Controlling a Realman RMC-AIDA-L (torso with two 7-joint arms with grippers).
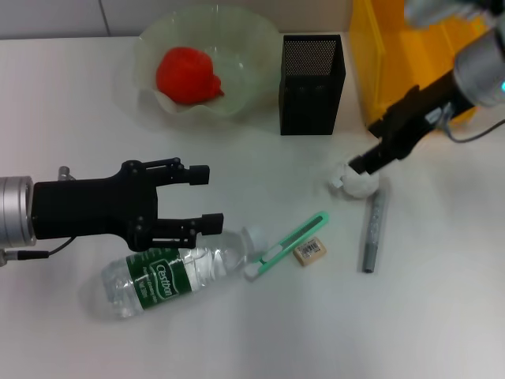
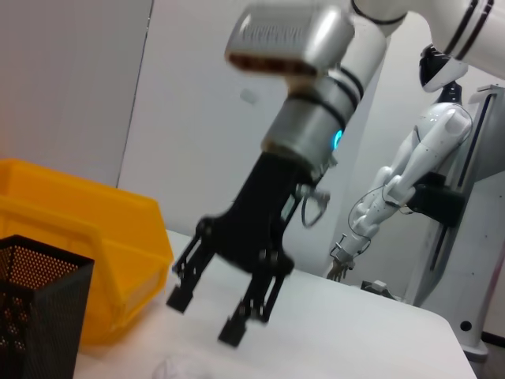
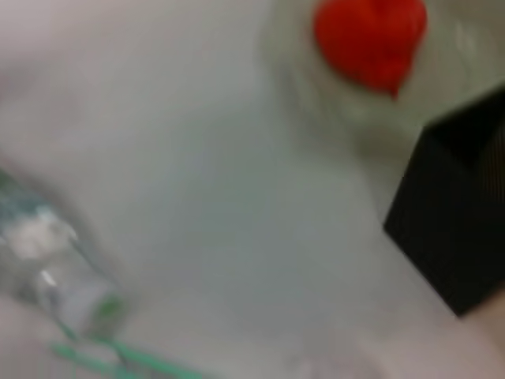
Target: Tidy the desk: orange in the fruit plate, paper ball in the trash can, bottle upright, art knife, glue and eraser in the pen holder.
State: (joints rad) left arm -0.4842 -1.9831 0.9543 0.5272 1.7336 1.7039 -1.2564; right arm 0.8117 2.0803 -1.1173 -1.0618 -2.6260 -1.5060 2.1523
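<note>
Paper-ball step in hand: right gripper [image 1: 353, 168], jaws spread, still above crumpled white paper ball [image 1: 360, 183]; next, close and lift toward yellow plastic bin [image 1: 394, 55]; left gripper [image 1: 203, 199], jaws spread, hovers above lying clear plastic bottle [image 1: 170, 272].

You have the red-orange fruit [image 1: 188, 74] already in the pale ruffled glass plate [image 1: 252, 47] at the desk's far edge, the black mesh pen holder [image 1: 311, 85] upright beside it. Nearer you, the clear green-labelled bottle [image 1: 162, 278] lies on its side; the green art knife [image 1: 288, 243], tan eraser [image 1: 310, 250], grey glue stick [image 1: 373, 226] and white paper ball [image 1: 357, 181] lie mid-desk.
</note>
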